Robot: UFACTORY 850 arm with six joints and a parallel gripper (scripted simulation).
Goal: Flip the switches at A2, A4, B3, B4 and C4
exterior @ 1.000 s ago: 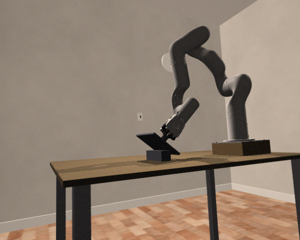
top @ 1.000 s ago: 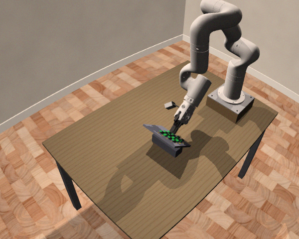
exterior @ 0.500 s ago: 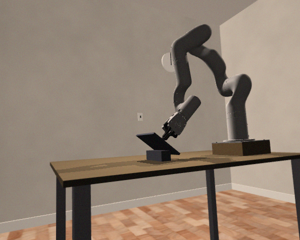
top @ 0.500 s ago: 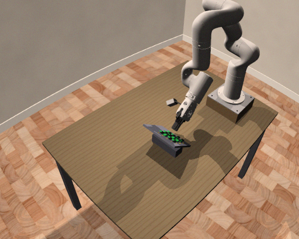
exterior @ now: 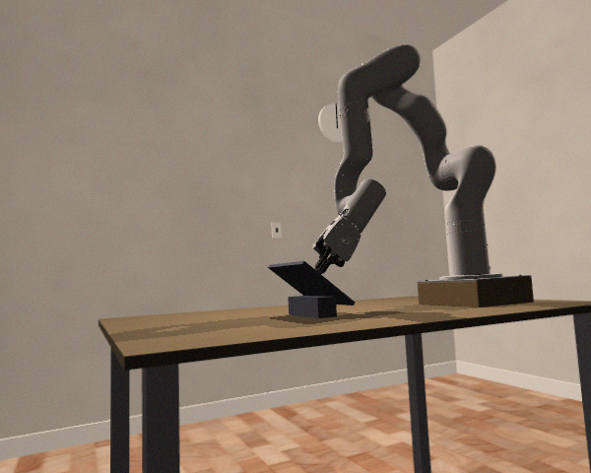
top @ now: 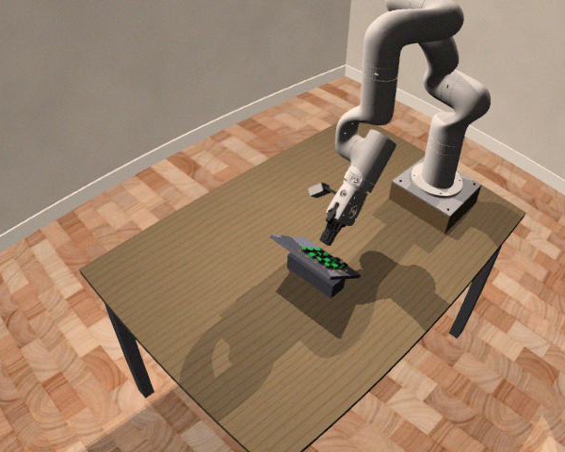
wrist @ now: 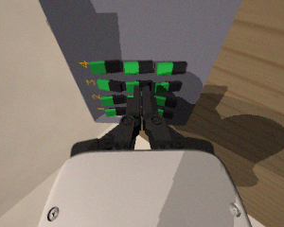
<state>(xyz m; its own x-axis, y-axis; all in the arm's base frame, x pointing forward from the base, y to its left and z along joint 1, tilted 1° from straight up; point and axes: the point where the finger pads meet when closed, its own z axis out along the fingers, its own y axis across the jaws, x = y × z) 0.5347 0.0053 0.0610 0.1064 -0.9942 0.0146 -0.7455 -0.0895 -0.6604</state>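
Note:
A dark grey slanted switch panel [top: 285, 239] [exterior: 300, 277] [wrist: 180, 33] stands on a block in the middle of the table. Its rocker switches [top: 324, 257] [wrist: 133, 67] are half green, half black, in rows of three with yellow numbers 1 to 4 at the left in the wrist view. My gripper [top: 328, 238] [exterior: 322, 266] [wrist: 141, 96] is shut and holds nothing. Its tips point down at the panel face, over the middle column at about the row marked 3. I cannot tell whether they touch the switch. The tips and fingers hide parts of the middle switches in rows 1 to 3.
The arm's base [top: 436, 204] [exterior: 474, 290] sits on a brown block at the table's far right corner. The wooden table [top: 175, 272] [exterior: 209, 330] has its edges well away from the panel. A small wall plate [exterior: 275, 230] is on the back wall.

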